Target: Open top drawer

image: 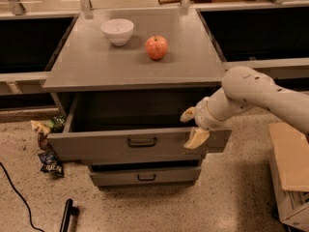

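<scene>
On the near floor lie a black tool (67, 215) at left and a cardboard box (291, 170) at right. Behind them a lower drawer (166, 176) sits shut beneath the top drawer (91, 146), which is pulled well out toward the near side, its black handle (142, 142) centred. The gripper (192, 126) is at the drawer's right end, fingers parted, one inside and one over the front face, the panel between them. Farther back, the cabinet top (96, 66) carries a red apple (156, 47) and, farther left, a white bowl (118, 31)
</scene>
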Tool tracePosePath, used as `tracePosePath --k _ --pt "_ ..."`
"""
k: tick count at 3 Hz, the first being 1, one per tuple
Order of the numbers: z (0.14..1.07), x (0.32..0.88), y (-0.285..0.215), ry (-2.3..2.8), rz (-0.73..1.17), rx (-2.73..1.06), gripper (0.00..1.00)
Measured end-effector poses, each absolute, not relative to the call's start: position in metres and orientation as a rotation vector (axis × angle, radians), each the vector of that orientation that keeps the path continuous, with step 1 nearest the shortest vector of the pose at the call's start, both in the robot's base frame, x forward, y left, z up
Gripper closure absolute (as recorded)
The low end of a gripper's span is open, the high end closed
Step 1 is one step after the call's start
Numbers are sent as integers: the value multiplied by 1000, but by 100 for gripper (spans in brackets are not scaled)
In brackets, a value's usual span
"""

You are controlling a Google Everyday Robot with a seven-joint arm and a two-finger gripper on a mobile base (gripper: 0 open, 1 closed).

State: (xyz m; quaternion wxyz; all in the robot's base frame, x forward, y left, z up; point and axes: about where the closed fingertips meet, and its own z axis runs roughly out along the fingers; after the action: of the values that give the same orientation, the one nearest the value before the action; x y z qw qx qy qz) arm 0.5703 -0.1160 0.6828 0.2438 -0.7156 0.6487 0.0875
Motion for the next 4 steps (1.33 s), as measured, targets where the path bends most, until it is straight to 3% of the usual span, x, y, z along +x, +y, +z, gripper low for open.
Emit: tracePosePath --k 1,3,4 --pt "682 569 -115 1765 246 -1961 0" --pt "647 538 -102 1782 341 -2098 0" --pt "641 512 -102 1818 378 -2157 18"
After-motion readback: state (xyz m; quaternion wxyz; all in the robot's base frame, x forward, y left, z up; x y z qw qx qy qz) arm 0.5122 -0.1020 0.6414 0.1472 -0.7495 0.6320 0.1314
